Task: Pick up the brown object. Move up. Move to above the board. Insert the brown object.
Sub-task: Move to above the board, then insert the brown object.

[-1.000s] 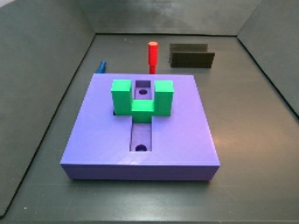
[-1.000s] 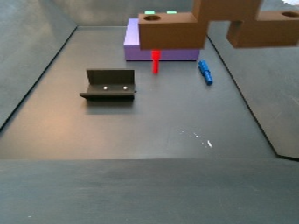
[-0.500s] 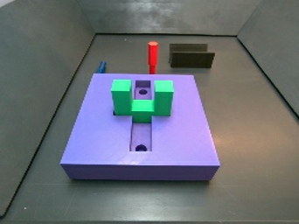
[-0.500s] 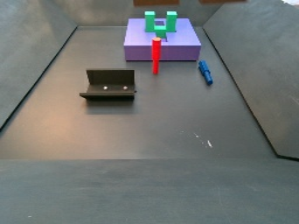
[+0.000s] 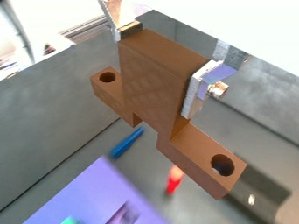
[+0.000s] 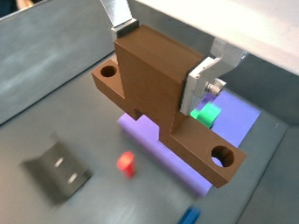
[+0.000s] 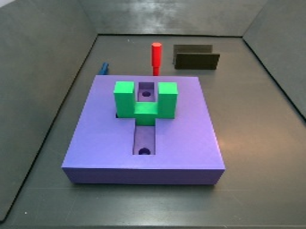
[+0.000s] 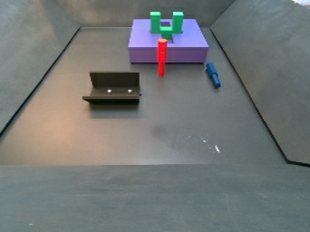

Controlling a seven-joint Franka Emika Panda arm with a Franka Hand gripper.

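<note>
In both wrist views my gripper (image 5: 163, 57) (image 6: 163, 59) is shut on the brown object (image 5: 158, 83) (image 6: 152, 83). Its silver fingers (image 5: 208, 83) (image 6: 205, 83) clamp the upright square post, and the flat bar with round holes hangs below. The piece is held high above the floor. The lavender board (image 7: 180, 134) (image 8: 188, 53) lies flat with a green U-shaped bracket (image 7: 146, 100) (image 8: 168, 23) over its groove. It shows below the piece in the wrist views (image 5: 82, 197) (image 6: 239, 118). Gripper and brown object are out of frame in both side views.
A red cylinder (image 7: 156, 55) (image 8: 161, 56) stands by the board's end. A dark fixture (image 7: 196, 58) (image 8: 112, 88) stands on the floor. A blue piece (image 7: 103, 68) (image 8: 213, 74) lies beside the board. Grey walls enclose the floor.
The gripper with the brown object, seen at the upper edge of a side view one second ago, has moved out of that frame. The board, cylinder and fixture have not moved.
</note>
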